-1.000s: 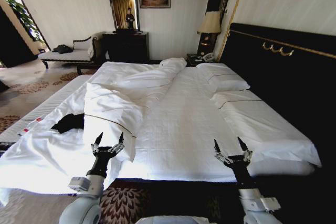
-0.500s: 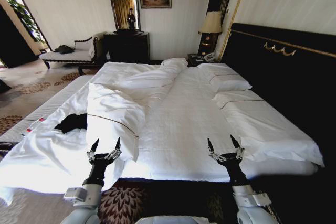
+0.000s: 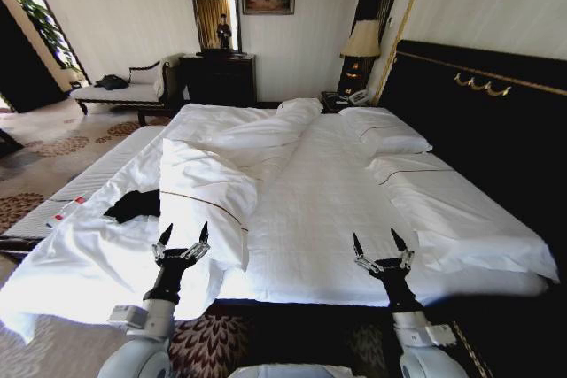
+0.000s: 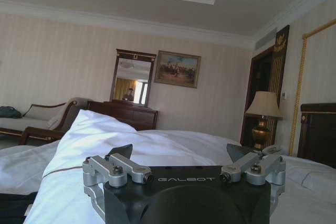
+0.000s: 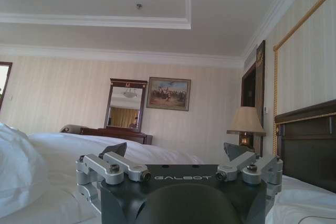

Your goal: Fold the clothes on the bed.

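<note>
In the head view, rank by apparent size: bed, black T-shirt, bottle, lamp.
1. Bed, largest by far.
2. and 3. T-shirt and lamp look about alike; the lamp stands farther off, so no ranking.
4. Bottle, smallest.

Each arm ended in a slim black wrist above a rounded silver-grey forearm with a small silver collar block; the left gripper (image 3: 183, 238) and right gripper (image 3: 382, 243) each carried two pointed black fingertips on silver linkage bars. Seen close, the left gripper (image 4: 181, 153) and right gripper (image 5: 176, 150) had matte black housings lettered "GALBOT" in white; dark round screws pinned the silver links.
</note>
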